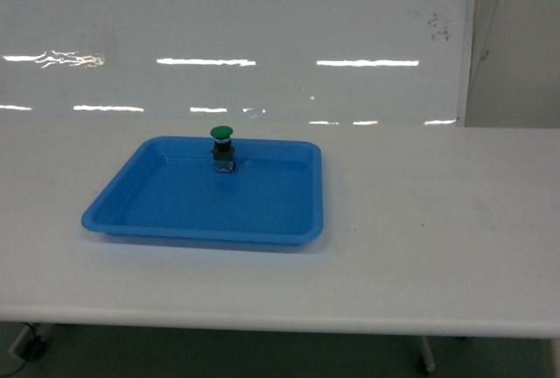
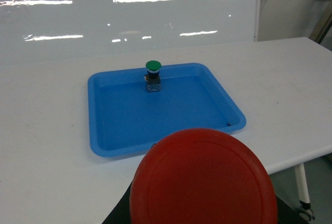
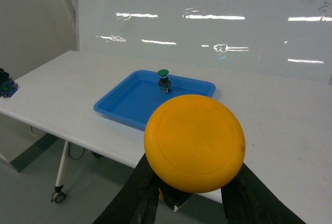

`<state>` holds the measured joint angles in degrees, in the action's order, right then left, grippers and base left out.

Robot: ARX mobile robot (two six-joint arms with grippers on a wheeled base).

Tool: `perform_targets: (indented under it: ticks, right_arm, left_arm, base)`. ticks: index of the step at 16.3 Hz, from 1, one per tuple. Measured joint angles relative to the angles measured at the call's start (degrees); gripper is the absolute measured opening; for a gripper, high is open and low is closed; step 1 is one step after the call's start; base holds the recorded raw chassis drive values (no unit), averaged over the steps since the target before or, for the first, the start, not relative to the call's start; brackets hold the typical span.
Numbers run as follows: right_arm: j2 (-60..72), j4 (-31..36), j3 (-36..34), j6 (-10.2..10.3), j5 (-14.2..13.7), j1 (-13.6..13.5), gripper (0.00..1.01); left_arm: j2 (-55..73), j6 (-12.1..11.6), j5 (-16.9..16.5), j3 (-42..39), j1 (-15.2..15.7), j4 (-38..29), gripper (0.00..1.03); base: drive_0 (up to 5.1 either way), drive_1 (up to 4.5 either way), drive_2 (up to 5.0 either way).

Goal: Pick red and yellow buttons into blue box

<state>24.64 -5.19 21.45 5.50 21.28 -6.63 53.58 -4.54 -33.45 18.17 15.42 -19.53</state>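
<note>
The red button's round cap (image 2: 203,177) fills the bottom of the left wrist view, very close to the camera. My left gripper (image 2: 202,214) is shut on it; only dark finger edges (image 2: 120,212) show beside the cap. In the right wrist view the yellow button (image 3: 194,141) sits between two black fingers (image 3: 136,193), with my right gripper (image 3: 193,185) shut on it, held off the near edge of the table. Both buttons' bases are hidden behind their caps. The blue box is in view. Neither gripper shows in the head view.
The shallow blue box (image 1: 131,207) lies on the white table (image 1: 437,238), and a green-capped push-button (image 1: 222,149) stands at its far edge. A whiteboard wall runs behind the table. Table legs with castors (image 3: 58,195) show below the near edge.
</note>
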Motion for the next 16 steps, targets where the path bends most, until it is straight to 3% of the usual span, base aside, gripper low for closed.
perform_targets:
  ticks: [4, 16]
  right_arm:
    - [0.0, -0.1, 0.0, 0.0, 0.0, 0.0, 0.26]
    - [0.0, 0.0, 0.0, 0.0, 0.0, 0.0, 0.26]
  left_arm:
    - [0.0, 0.0, 0.0, 0.0, 0.0, 0.1, 0.24]
    - [0.0, 0.0, 0.0, 0.0, 0.0, 0.0, 0.23]
  base:
    - [0.0, 0.0, 0.0]
    - [4.9, -3.63, -0.8]
